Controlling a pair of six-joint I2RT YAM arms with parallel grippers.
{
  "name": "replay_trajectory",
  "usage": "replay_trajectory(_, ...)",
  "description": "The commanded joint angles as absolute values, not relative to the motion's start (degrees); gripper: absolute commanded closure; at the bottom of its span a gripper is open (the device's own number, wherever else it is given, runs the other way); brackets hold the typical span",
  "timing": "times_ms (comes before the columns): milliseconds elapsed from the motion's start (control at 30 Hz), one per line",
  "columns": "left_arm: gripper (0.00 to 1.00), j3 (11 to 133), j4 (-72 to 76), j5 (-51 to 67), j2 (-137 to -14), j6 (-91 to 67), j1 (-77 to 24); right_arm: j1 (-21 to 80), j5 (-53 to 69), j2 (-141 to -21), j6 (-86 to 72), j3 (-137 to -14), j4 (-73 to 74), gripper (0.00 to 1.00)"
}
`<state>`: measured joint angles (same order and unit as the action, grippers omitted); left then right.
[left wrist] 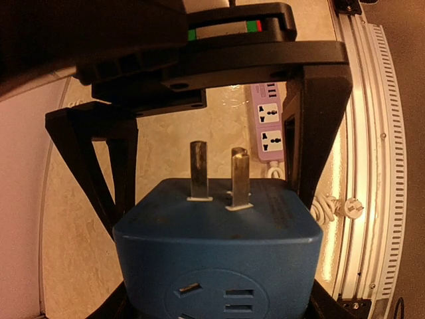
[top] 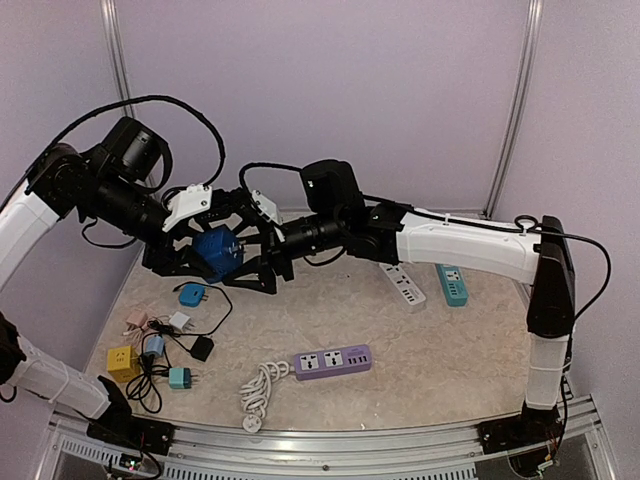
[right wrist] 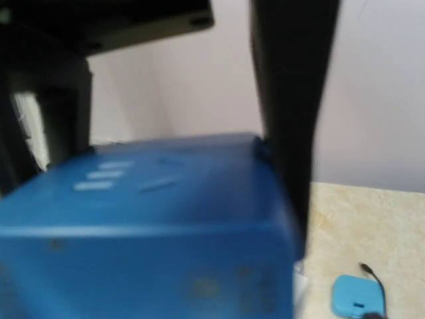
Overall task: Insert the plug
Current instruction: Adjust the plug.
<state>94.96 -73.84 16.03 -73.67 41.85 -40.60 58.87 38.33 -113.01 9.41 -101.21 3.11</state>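
Note:
A blue cube adapter (top: 218, 250) hangs in mid-air above the table's left side, between both grippers. In the left wrist view the blue cube adapter (left wrist: 219, 246) fills the bottom, its metal prongs (left wrist: 200, 169) pointing away from that camera. My left gripper (left wrist: 212, 307) is shut on its near sides. My right gripper (left wrist: 212, 203) comes from the opposite side, its black fingers (left wrist: 317, 133) closing on the cube's two flanks. The right wrist view shows the cube (right wrist: 146, 232) blurred and close, one finger (right wrist: 289, 119) against its edge. The purple power strip (top: 333, 361) lies on the table below.
A white power strip (top: 403, 284) and a teal one (top: 452, 284) lie at the back right. Small plugs cluster at the front left: a yellow cube (top: 122, 362), a teal plug (top: 192, 294), a black plug (top: 202, 348). A coiled white cord (top: 262, 385) lies beside the purple strip.

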Motion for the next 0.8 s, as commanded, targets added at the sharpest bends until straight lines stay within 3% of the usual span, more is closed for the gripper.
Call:
replay_trajectory(0,1.0,96.09,-73.37,16.32,-73.57,41.72,-41.04,59.38,38.06,-113.7,7.62,-102.77,2.9,0.15)
replay_trajectory(100,1.0,95.52,-73.54,16.11,-73.4,42.16,-41.04,59.35,38.38,-113.03,7.55,-101.73,1.96,0.35)
replay_trajectory(233,1.0,94.97,-73.98,15.26,-73.24,42.7,-41.04,59.38,38.19,-112.13,7.71,-101.07,1.83,0.45)
replay_trajectory(267,1.0,94.87,-74.0,15.22,-73.22,42.72,-41.04,59.33,38.22,-111.99,7.73,-101.07,1.87,0.51)
replay_trajectory(333,1.0,94.89,-73.88,15.5,-73.21,42.55,-41.04,59.41,38.72,-111.98,7.65,-101.07,1.65,0.67)
replay_trajectory(400,1.0,94.92,-73.33,15.5,-73.05,42.01,-41.04,59.34,39.45,-111.9,7.52,-100.95,1.06,0.9)
replay_trajectory(433,0.88,95.04,-72.77,15.15,-72.95,41.43,-41.04,59.38,39.6,-111.74,7.3,-100.73,0.59,0.99)
replay_trajectory(500,0.46,95.48,-71.56,13.8,-72.66,39.7,-41.04,59.37,39.35,-111.11,6.83,-99.71,-0.7,1.0)
replay_trajectory(533,0.36,96.06,-71.45,13.19,-72.57,39.45,-41.04,59.4,38.8,-110.59,6.59,-98.84,-2.26,1.0)
replay_trajectory(600,0.28,97.67,-71.76,12.48,-72.53,39.49,-40.96,59.39,37.05,-109.24,5.62,-97.65,-4.41,1.0)
replay_trajectory(700,0.05,99.79,-71.27,12.05,-72.45,38.52,-40.83,59.25,34.31,-107.07,3.5,-95.95,-7.9,1.0)
replay_trajectory(767,0.01,101.34,-71.32,12.89,-72.3,38.09,-40.43,59.24,33.52,-105.48,2.37,-94.47,-10.61,1.0)
